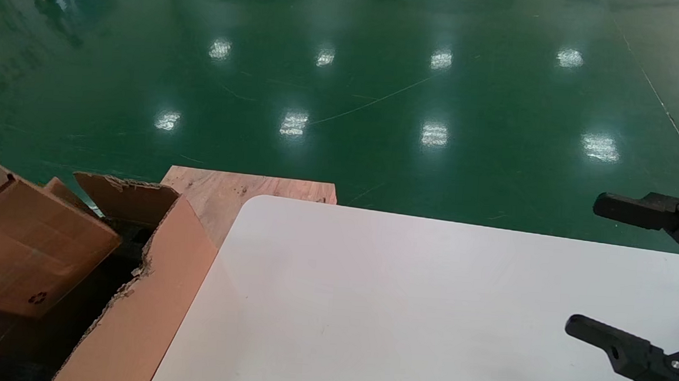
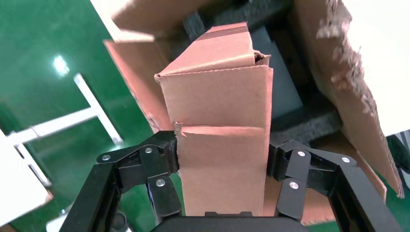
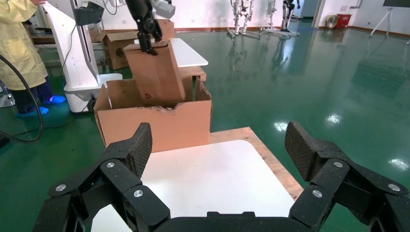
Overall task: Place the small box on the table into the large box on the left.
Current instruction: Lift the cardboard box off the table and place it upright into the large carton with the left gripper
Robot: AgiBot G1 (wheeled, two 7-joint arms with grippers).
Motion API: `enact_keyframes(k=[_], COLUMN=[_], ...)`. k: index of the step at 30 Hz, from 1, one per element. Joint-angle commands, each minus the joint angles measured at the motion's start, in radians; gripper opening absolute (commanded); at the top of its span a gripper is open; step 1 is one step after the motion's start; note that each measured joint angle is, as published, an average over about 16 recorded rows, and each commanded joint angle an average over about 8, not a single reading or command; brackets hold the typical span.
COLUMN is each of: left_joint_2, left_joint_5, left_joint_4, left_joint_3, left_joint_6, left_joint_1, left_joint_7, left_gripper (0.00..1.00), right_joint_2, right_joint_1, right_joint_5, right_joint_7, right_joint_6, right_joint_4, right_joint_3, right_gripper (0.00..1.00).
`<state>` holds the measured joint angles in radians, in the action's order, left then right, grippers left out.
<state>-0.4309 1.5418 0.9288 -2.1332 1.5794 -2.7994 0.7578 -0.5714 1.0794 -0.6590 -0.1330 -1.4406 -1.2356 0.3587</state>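
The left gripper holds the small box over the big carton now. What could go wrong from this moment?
1. The small box hangs tilted, its lower part inside the large box. Its corner might catch a ragged flap while descending.
2. The left gripper pinches only one end, so the box may swing or slip.
3. Dark items already lie inside, so it might land crooked.

The right gripper waits open over the table.

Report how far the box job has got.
Done: the small box is off the table and has been carried over the large box. In hand: the left gripper is clamped on it, holding it tilted, its lower end dipping into the opening. Left: lower it, release it. The right gripper is open over the table.
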Motion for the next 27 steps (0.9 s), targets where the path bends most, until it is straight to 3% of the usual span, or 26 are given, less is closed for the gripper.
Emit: enact_keyframes(k=[1, 15, 27], left_joint_2=[0.003, 0.013, -0.01], left_joint_5=[-0.006, 0.046, 0.046], left_joint_4=[0.018, 0.204, 0.134], left_joint_3=[-0.041, -0.103, -0.124], left_joint_6=[-0.004, -0.196, -0.291], left_joint_1=[-0.005, 0.143, 0.249], left_joint_7=[0.032, 0.276, 0.317], left_gripper=[0.0, 0.0, 0.0], right_joint_2=[0.0, 0.0, 0.0], right_joint_1=[0.0, 0.0, 0.0], right_joint_5=[0.0, 0.0, 0.0], right_joint_7=[0.0, 0.0, 0.0], right_joint_6=[0.0, 0.0, 0.0], right_joint_4=[0.0, 0.0, 0.0], right_joint_3=[0.0, 0.0, 0.0], right_gripper=[1.0, 1.0, 1.0])
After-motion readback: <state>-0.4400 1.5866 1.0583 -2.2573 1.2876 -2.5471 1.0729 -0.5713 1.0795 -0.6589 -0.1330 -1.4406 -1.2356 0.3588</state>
